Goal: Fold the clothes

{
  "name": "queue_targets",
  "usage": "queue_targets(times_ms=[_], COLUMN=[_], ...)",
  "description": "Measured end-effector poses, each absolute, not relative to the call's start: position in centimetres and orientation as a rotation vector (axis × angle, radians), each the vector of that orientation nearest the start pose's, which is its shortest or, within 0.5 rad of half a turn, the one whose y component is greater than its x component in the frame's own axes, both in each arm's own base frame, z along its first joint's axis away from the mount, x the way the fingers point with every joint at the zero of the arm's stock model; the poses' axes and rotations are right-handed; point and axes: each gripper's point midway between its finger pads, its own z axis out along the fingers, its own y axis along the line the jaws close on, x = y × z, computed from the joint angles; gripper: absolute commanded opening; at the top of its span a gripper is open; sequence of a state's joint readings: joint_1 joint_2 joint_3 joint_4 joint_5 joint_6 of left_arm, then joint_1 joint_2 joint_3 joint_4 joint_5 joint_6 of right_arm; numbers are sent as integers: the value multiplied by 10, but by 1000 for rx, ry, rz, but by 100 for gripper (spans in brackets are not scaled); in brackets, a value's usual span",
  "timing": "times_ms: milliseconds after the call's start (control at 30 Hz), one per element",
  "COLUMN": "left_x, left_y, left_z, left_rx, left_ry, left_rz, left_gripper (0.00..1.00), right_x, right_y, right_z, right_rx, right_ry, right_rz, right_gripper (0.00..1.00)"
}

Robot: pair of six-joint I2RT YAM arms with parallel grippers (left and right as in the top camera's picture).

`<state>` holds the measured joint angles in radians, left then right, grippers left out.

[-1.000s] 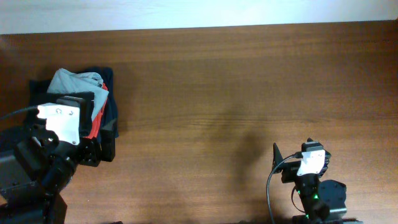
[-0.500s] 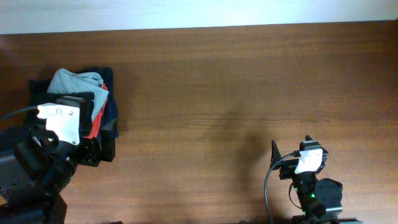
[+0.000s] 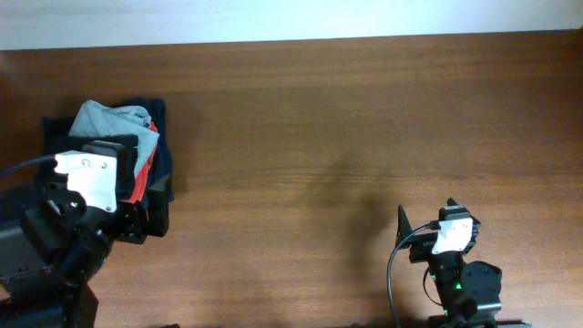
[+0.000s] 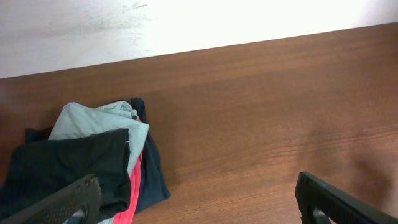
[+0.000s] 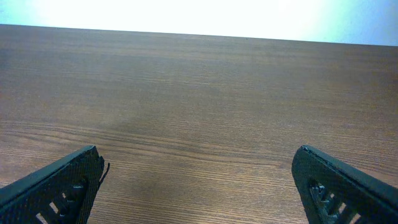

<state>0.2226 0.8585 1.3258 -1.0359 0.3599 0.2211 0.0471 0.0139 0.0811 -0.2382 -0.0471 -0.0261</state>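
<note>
The clothes, a black T-shirt, lie folded on top of a pile of garments at the table's left; overhead the T-shirt shows just beyond my left arm. My left gripper is open, its left finger hanging over the shirt's near edge and its right finger over bare wood. Nothing sits between them. My right gripper is open above bare table at the near right, far from the pile.
Under the black shirt lie a light grey-blue garment, an orange-red one and a navy one. The right arm stands at the table's front edge. A white wall runs behind the table.
The right arm has barely moved. The left arm and the pile have not moved.
</note>
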Motion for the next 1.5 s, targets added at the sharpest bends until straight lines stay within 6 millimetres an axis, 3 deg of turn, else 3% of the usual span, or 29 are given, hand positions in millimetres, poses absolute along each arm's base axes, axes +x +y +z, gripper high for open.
queue_targets(times_ms=[300, 467, 533, 733, 967, 1133, 1500], left_x=[247, 268, 275, 268, 248, 238, 239], left_y=[-1, 6, 5, -14, -30, -32, -11], left_z=[351, 348, 335, 254, 200, 180, 154], left_rx=[190, 200, 216, 268, 261, 245, 147], left_ry=[2091, 1969, 1912, 1854, 1799, 1765, 1718], left_rz=[-82, -26, -17, -81, -137, -127, -1], left_gripper=[99, 99, 99, 99, 99, 99, 99], right_x=[238, 238, 238, 238, 238, 238, 238], right_y=[19, 19, 19, 19, 19, 19, 19], right_z=[152, 152, 152, 152, 152, 152, 152], right_rx=[-99, -98, -99, -99, -99, -99, -99], right_ry=[1739, 1738, 1738, 1737, 1737, 1738, 1738], right_rz=[57, 57, 56, 56, 56, 56, 57], right_gripper=[99, 99, 99, 99, 98, 99, 99])
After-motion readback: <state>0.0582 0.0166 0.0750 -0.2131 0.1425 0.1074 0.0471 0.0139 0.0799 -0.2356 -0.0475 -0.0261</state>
